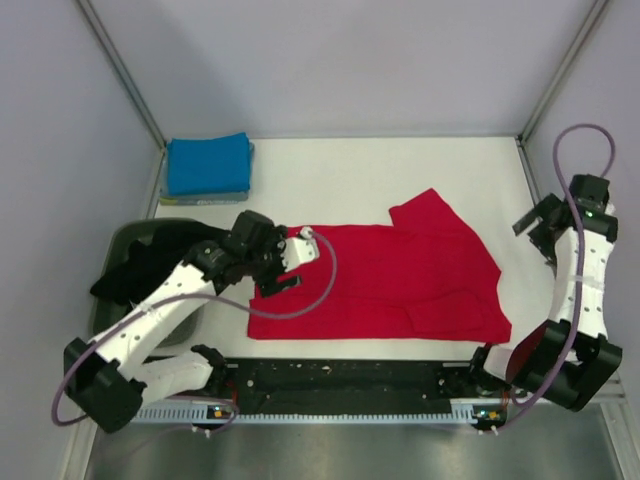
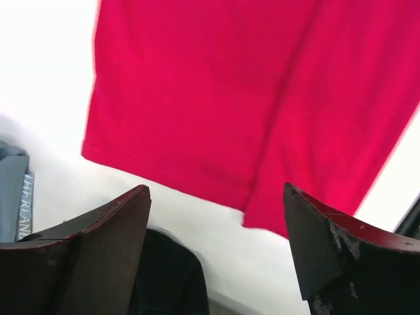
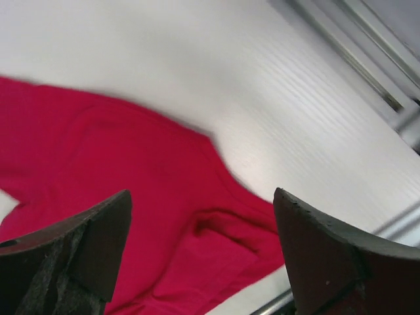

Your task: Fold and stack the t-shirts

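Observation:
A red t-shirt [image 1: 390, 280] lies spread flat on the white table, one sleeve pointing to the back. My left gripper [image 1: 283, 283] hovers over its left edge, open with nothing between its fingers [image 2: 98, 243]. Below them in the left wrist view are the red t-shirt [image 2: 230, 98] and black cloth [image 2: 167, 275]. My right gripper [image 1: 537, 235] is raised off the shirt's right side, open and empty. The red t-shirt [image 3: 131, 177] shows beneath its fingers [image 3: 321, 249]. A folded blue t-shirt [image 1: 208, 165] rests at the back left. A black t-shirt [image 1: 135, 270] hangs out of the tub.
The dark grey-green tub [image 1: 130, 235] stands at the table's left edge beside my left arm. Grey cloth [image 1: 205, 197] shows under the blue shirt. Metal frame posts [image 1: 120, 70] run along the back corners, and a black rail [image 1: 340, 380] lines the near edge.

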